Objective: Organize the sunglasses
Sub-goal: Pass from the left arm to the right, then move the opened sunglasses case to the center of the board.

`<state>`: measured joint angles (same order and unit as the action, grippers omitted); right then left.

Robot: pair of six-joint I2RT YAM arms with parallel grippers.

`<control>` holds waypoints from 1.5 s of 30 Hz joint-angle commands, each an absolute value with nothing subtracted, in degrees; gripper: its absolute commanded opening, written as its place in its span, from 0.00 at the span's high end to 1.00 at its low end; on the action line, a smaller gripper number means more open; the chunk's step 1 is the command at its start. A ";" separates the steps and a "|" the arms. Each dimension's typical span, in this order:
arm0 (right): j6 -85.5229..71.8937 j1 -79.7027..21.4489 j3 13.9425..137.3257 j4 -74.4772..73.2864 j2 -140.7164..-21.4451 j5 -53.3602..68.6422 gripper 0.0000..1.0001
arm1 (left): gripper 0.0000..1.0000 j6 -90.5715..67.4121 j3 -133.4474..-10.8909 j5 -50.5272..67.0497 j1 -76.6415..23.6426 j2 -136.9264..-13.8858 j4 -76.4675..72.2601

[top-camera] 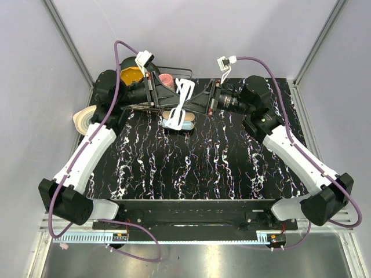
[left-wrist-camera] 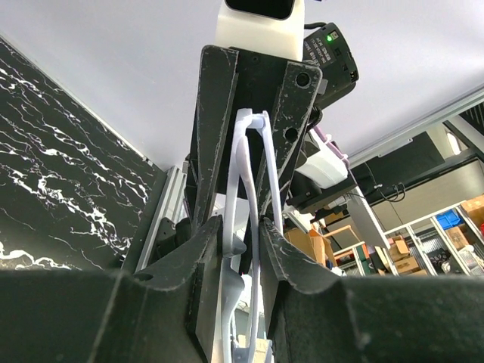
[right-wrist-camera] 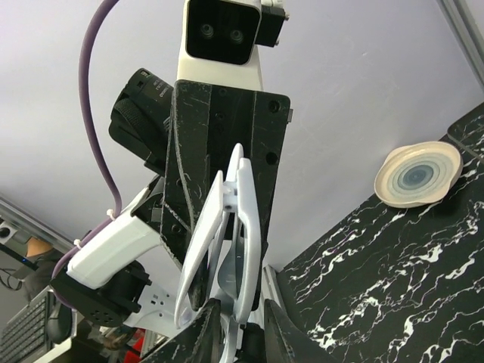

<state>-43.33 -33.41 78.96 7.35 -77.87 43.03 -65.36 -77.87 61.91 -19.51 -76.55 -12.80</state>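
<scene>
The sunglasses (top-camera: 184,95), thin white frame with slim arms, hang in the air between both grippers near the back of the table. My left gripper (top-camera: 175,99) comes in from the left and is shut on them. In the left wrist view its fingertips press the white frame (left-wrist-camera: 253,174) from both sides at the left gripper (left-wrist-camera: 243,242). My right gripper (top-camera: 195,102) comes in from the right. In the right wrist view the folded sunglasses (right-wrist-camera: 236,219) stand upright between its jaws, and the right gripper (right-wrist-camera: 240,314) is closing on their lower end.
Just below the sunglasses lies a tan and light-blue glasses case. A pale striped plate (top-camera: 84,119) (right-wrist-camera: 418,175) sits at the left edge. A wire rack (top-camera: 181,70) with an orange item (top-camera: 131,74) and a pink one (top-camera: 166,79) stands behind.
</scene>
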 commanded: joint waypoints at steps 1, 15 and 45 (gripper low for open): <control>-45.79 -34.01 78.66 12.22 -77.87 42.98 0.67 | 0.72 -62.75 -78.49 60.12 -19.42 -75.15 -12.48; -45.44 -33.93 79.01 10.20 -78.31 41.92 1.00 | 0.66 -60.21 -78.57 59.68 -19.34 -75.15 -9.32; -37.62 -28.92 74.53 -12.92 -77.78 21.27 1.00 | 0.80 -42.17 -60.83 10.84 -0.35 -79.18 21.55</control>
<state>-39.09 -29.17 74.96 -11.09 -76.93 24.43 -37.76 -64.20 27.05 -0.49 -75.64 26.92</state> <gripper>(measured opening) 0.025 0.292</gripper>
